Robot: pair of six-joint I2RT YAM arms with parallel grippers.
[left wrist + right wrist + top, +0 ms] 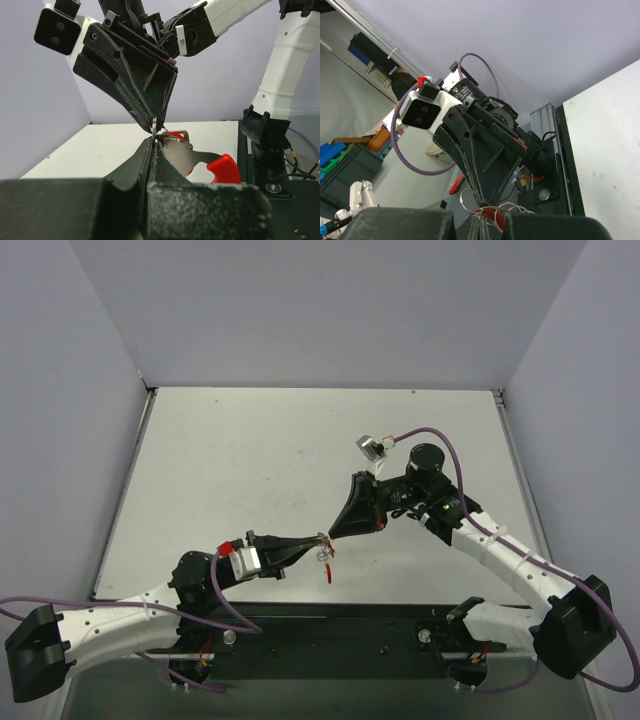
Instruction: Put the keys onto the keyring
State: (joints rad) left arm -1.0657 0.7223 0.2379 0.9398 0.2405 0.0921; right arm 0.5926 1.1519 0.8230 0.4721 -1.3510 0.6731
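- Key (212,167): silver blade, red plastic head. In the left wrist view it lies right of centre and points toward the lower right. The blade end comes out from behind the left claw's fingers.
- Overhead view: the key's red head (328,566) hangs just below the point where the two claws meet. That point is centre frame, above the surface (250,470) and not touching it.
- Keyring (154,125): a thin silver wire loop, small, upright, at centre frame in the left wrist view. It sits between the two claw tips and touches both.
- Right wrist view: more thin silver loops (467,200) and a red piece hang at bottom centre, by the left claw's tip.
- Left claw (150,142): fingers pressed fully together, no gap visible, clamped on the thin wire keyring.
- Right claw (155,119): comes down from the upper left of the left wrist view. Its tips are drawn in to a point and nipped on the top of the keyring loop.
- The two claws are tip to tip, with only the loop between them.
- Second red piece in a silver frame (177,136): just behind the claw tips. Cannot tell what it is.
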